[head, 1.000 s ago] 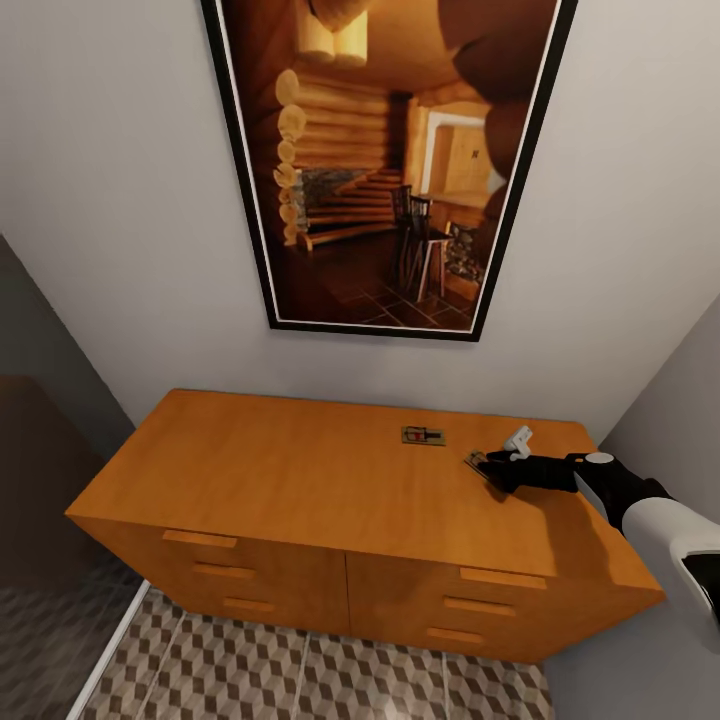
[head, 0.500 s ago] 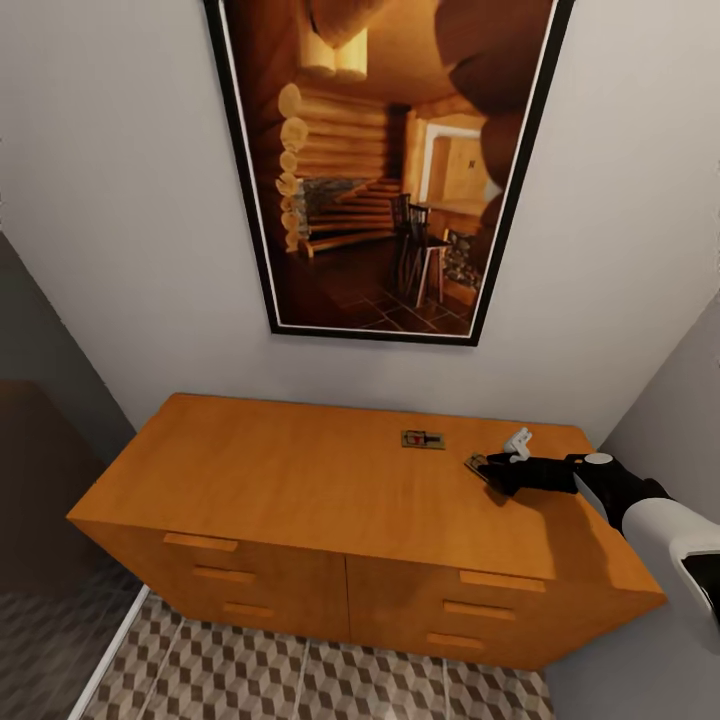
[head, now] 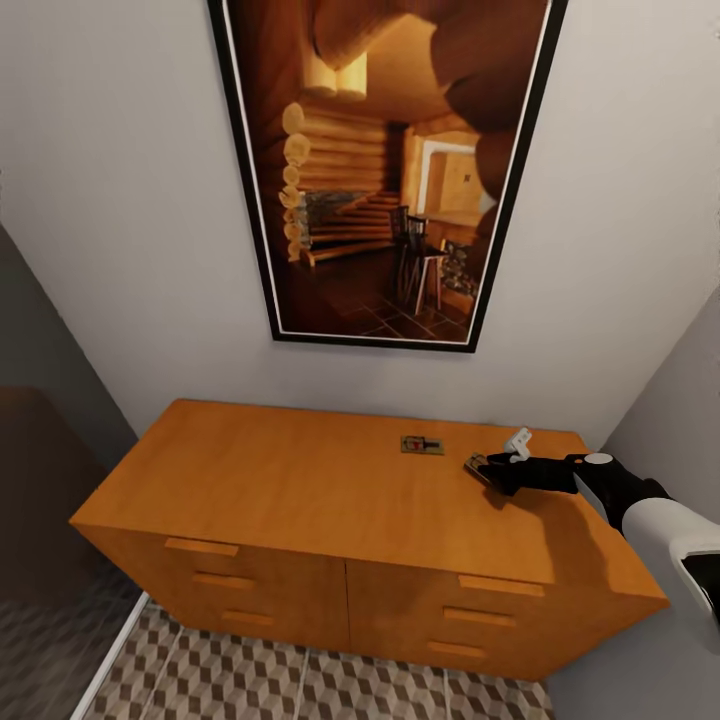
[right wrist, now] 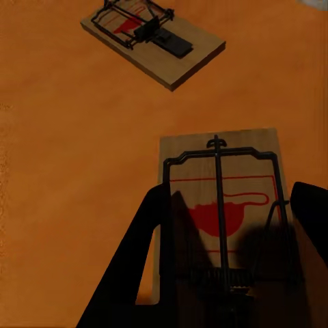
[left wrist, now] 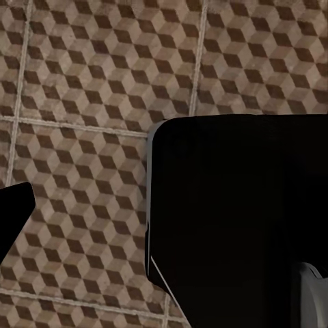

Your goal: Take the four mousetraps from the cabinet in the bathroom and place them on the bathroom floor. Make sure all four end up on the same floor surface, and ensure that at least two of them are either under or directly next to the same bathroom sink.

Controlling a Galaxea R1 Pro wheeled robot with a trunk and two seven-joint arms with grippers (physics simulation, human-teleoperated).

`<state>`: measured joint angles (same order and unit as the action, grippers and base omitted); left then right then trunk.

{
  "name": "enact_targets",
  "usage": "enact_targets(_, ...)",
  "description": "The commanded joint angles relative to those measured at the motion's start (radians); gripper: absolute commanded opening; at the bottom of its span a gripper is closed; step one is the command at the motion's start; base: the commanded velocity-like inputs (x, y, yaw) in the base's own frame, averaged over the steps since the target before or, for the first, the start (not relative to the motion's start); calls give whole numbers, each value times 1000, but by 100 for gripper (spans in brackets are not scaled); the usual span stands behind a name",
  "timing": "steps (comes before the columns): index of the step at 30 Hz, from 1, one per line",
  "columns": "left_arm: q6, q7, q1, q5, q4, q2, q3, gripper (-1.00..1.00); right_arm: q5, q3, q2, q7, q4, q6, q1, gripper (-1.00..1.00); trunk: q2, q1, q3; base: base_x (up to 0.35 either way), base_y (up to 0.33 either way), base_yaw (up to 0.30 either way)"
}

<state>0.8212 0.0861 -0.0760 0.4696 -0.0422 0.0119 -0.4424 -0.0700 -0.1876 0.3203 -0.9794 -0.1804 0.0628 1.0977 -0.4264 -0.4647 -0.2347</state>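
Observation:
Two mousetraps lie on the flat top of the orange-brown cabinet (head: 300,480), near its right end. One mousetrap (head: 423,445) lies free towards the wall, also seen in the right wrist view (right wrist: 152,37). My right gripper (head: 488,468) reaches in from the right and has the other mousetrap (head: 474,463) at its tip. In the right wrist view this mousetrap (right wrist: 222,198) lies between the two black fingers (right wrist: 147,239), which sit against both long edges. The left wrist view has a black fingertip (left wrist: 14,212) over the bathroom floor (left wrist: 89,89). The sink is out of view.
A large framed picture (head: 380,170) hangs on the wall above the cabinet. A grey wall (head: 670,400) closes in right of the cabinet, and a dark panel (head: 40,480) stands at its left. Cube-patterned floor (head: 300,680) runs before the drawers. A big black body (left wrist: 232,219) looms in the left wrist view.
The whole head view has shifted a little, so the cabinet sits slightly lower in the picture. My right gripper stays at the same mousetrap, and the free mousetrap has not moved on the cabinet.

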Motion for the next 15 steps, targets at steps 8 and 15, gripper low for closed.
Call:
enact_targets(8, 5, 9, 1, 11, -2, 0, -2, 100, -7, -1, 0, -1, -1, 6, 1, -100, -2, -1, 12, 0, 0, 0)
enact_targets(15, 4, 9, 1, 11, -2, 0, -2, 100, -7, -1, 0, -1, -1, 6, 1, -100, -2, -1, 23, 0, 0, 0)
